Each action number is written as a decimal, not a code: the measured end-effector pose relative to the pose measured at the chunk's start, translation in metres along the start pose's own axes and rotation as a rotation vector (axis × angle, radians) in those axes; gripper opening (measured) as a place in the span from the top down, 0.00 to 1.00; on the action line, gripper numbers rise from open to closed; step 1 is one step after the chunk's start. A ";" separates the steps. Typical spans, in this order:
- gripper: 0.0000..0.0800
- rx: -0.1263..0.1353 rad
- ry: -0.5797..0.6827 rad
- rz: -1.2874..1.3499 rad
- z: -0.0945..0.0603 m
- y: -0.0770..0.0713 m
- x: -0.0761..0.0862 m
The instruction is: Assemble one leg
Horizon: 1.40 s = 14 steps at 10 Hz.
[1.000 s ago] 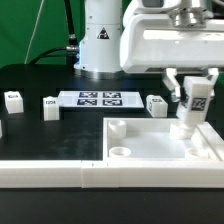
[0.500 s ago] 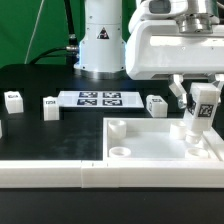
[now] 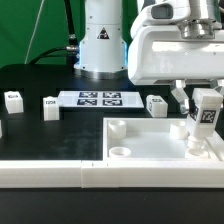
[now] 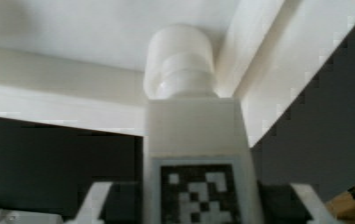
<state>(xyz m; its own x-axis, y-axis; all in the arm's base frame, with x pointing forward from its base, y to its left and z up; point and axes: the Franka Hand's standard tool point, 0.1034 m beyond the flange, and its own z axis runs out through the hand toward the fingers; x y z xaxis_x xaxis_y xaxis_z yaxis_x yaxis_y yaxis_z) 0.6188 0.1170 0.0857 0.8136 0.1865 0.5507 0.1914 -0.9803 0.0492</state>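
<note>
My gripper [image 3: 201, 102] is shut on the leg [image 3: 205, 113], a white block with a black-and-white tag facing the camera. It holds the leg upright over the near corner of the large white square panel [image 3: 150, 147] on the exterior view's right. The leg's round lower end reaches down to the panel's corner; I cannot tell if it touches. In the wrist view the leg [image 4: 195, 125] fills the middle between my fingers [image 4: 103, 200], pointing at the panel's raised rim [image 4: 49, 85]. My gripper [image 4: 200, 205] grips it at the tagged part.
Three more small tagged blocks [image 3: 13, 99], [image 3: 50, 106], [image 3: 157, 104] stand on the black table behind the panel. The marker board [image 3: 97, 99] lies between them. A long white bar [image 3: 45, 172] runs along the front. The robot base [image 3: 100, 45] stands at the back.
My gripper has carried the leg toward the exterior view's right and slightly down, from over the panel's inner area to its near right corner.
</note>
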 end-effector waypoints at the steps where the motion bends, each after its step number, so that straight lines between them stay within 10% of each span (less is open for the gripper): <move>1: 0.64 -0.004 0.008 0.001 0.003 0.002 0.001; 14: 0.62 -0.004 0.008 -0.004 0.016 -0.003 -0.012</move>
<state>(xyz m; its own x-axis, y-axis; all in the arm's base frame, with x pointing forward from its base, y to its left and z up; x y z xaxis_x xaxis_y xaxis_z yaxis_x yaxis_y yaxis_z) 0.6168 0.1183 0.0657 0.8085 0.1900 0.5569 0.1925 -0.9798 0.0549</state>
